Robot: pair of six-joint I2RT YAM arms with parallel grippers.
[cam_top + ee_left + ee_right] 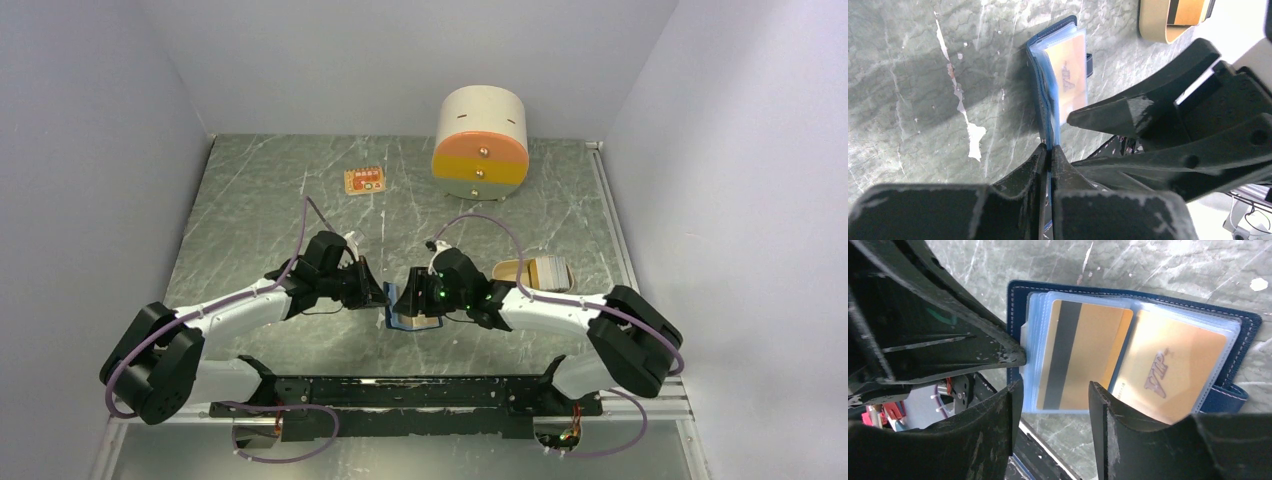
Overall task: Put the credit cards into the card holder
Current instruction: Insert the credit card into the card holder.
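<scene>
The task is judged to be partly done. The card holder (1018, 295) is held open above the table, navy cover down and clear sleeves up. Two cards are seen inside the sleeves: a striped card (1083, 350) with its dark band showing, and beside it a VIP card (1173, 365). Both appear seated, though it cannot be told whether the striped card is pushed fully home. More loose credit cards (535, 272) are left outside the holder, so further loading is judged to be needed, and the holder has not been folded shut.

The left claw (1049, 150) is pinched shut on the near edge of the holder, which stretches straight out ahead of its fingertips; by this grip the case is judged to be steadied. The right claw (1055, 387) is held about half open, and nothing is clamped between its jaws. The holder lies directly in front of it, the lower edge of the striped card falling in the gap between its two fingers, and the VIP card just outside one of them. The loose credit cards lie well behind the right claw, alongside its forearm, on the side away from the left claw.
</scene>
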